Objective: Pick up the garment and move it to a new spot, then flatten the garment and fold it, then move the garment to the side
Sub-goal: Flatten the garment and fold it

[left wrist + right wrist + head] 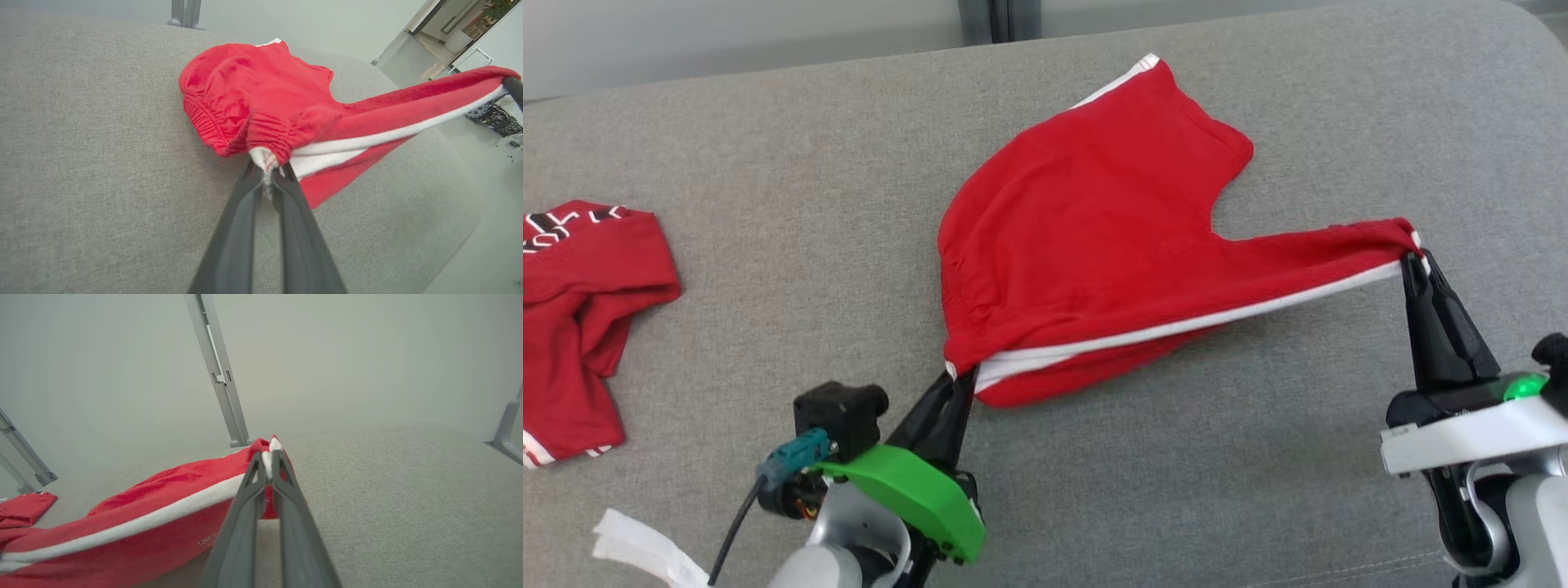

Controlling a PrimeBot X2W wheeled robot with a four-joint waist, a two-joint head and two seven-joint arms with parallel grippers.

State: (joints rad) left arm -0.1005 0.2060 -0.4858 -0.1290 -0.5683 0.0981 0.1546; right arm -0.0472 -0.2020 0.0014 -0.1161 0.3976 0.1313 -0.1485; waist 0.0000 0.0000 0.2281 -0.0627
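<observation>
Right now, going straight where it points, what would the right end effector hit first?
The red white-striped fabric shorts pinched in the right end effector; beyond them, probably the grey upright metal post, though depth is unclear.

a grey fabric surface (768, 163) bears red shorts (1094, 237) mid-right, another red garment (580, 310) far left.
</observation>
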